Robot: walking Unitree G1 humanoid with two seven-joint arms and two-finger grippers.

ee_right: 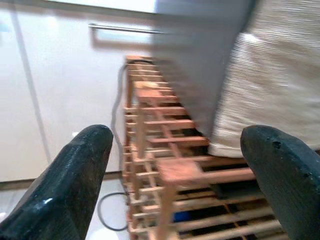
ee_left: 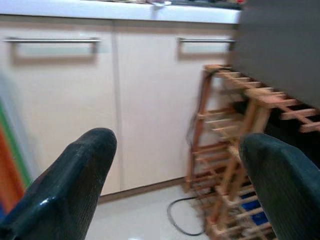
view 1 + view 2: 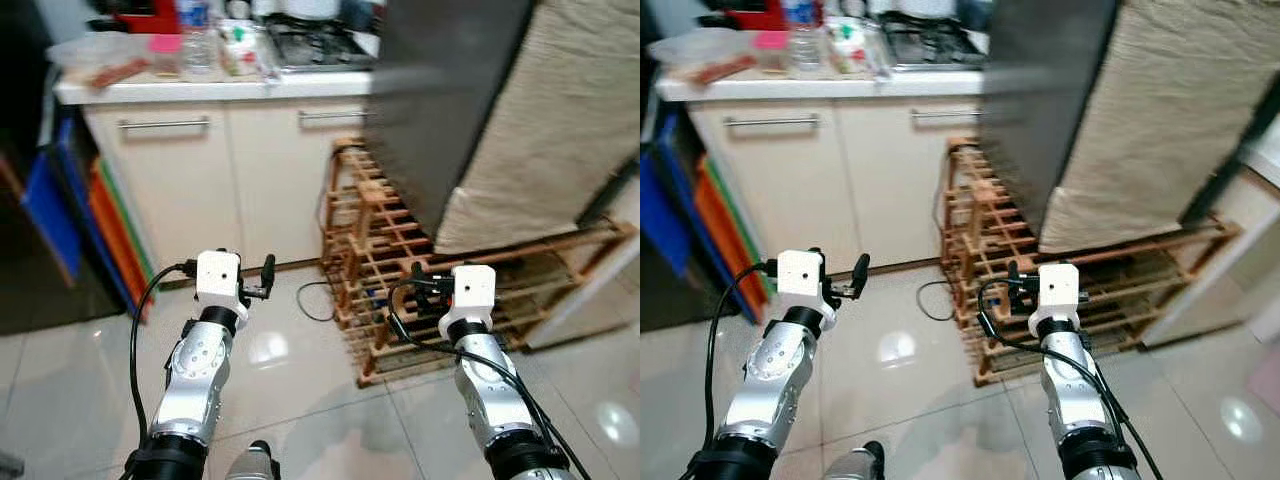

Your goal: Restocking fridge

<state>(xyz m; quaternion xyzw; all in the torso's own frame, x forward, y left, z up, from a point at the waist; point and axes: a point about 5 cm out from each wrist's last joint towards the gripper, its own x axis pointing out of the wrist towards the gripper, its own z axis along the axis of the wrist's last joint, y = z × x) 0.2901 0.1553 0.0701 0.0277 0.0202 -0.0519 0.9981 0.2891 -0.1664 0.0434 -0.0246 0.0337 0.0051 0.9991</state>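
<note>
A tall dark grey appliance point(image 3: 440, 100) with a beige woven cloth point(image 3: 560, 120) draped over its side stands at the right; it is blurred. Both my arms are raised over the glossy tiled floor. My left gripper point(image 3: 245, 283) points at the cream cabinet doors point(image 2: 150, 100), and in its wrist view its fingers point(image 2: 75, 180) stand wide apart with nothing between them. My right gripper point(image 3: 432, 282) points at the wooden rack point(image 1: 165, 145) under the appliance, open and empty as well. On the counter stand a water bottle point(image 3: 197, 40) and other small items.
The wooden slatted rack point(image 3: 380, 260) stands on the floor close ahead on the right. A black cable point(image 3: 315, 300) loops beside it. Blue point(image 3: 55, 210) and orange point(image 3: 115, 235) boards lean at the left. A gas hob point(image 3: 315, 40) sits on the counter point(image 3: 200, 88).
</note>
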